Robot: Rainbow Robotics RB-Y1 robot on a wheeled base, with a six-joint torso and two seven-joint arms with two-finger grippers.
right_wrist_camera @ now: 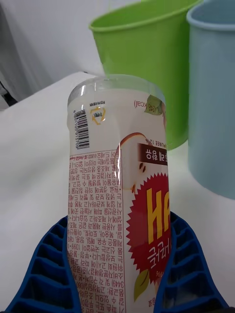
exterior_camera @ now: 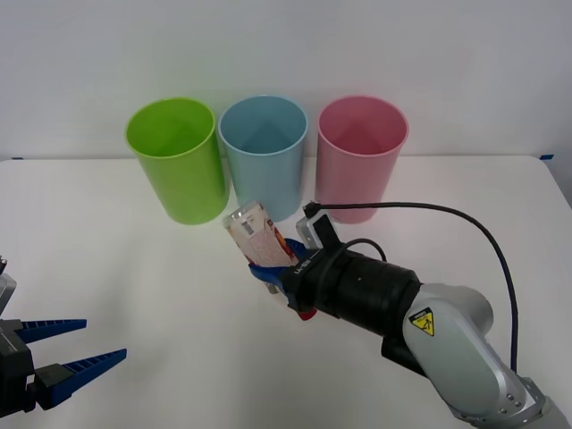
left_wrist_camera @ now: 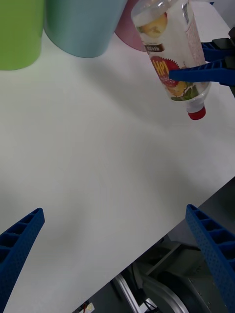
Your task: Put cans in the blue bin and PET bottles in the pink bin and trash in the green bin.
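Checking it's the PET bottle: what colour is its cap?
Red; the PET bottle cap shows best in the left wrist view.

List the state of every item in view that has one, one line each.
PET bottle: held off the table, tilted, red cap on and pointing down.
Right end effector: shut on the PET bottle, in front of the blue bin.
Left end effector: open, holding nothing, low at the table's near left.
Green bin: upright, open-topped.
Blue bin: upright, open-topped.
Pink bin: upright, open-topped.

right claw (right_wrist_camera: 120, 274) clamps PET bottle (right_wrist_camera: 117, 195) | green bin (right_wrist_camera: 142, 54), blue bin (right_wrist_camera: 213, 98) behind
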